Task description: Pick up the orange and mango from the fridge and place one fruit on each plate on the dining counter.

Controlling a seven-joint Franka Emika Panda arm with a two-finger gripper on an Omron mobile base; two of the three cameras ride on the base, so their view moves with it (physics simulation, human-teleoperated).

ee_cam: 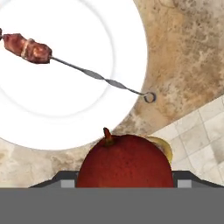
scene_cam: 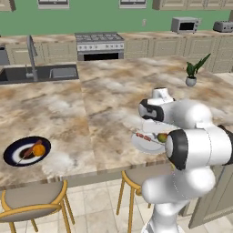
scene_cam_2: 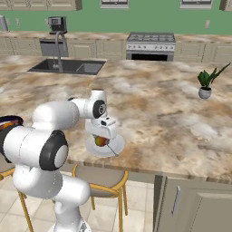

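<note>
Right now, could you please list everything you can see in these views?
Dining counter: one, marbled beige-brown, centre.
Black-rimmed plate: one, front left edge, holding skewer and orange.
Orange: one, bright orange, on that plate.
White plate: one, front edge, under the gripper.
Skewer: one, metal with meat, on white plate.
Mango: one, red-yellow, in the gripper above white plate.
Potted plant: one, green, far right.
Sink: one, dark, with tap.
Stove: one, back wall.
Microwave: one, back counter.
Stools: two, yellow-framed.
Gripper: one, shut on the mango.
</note>
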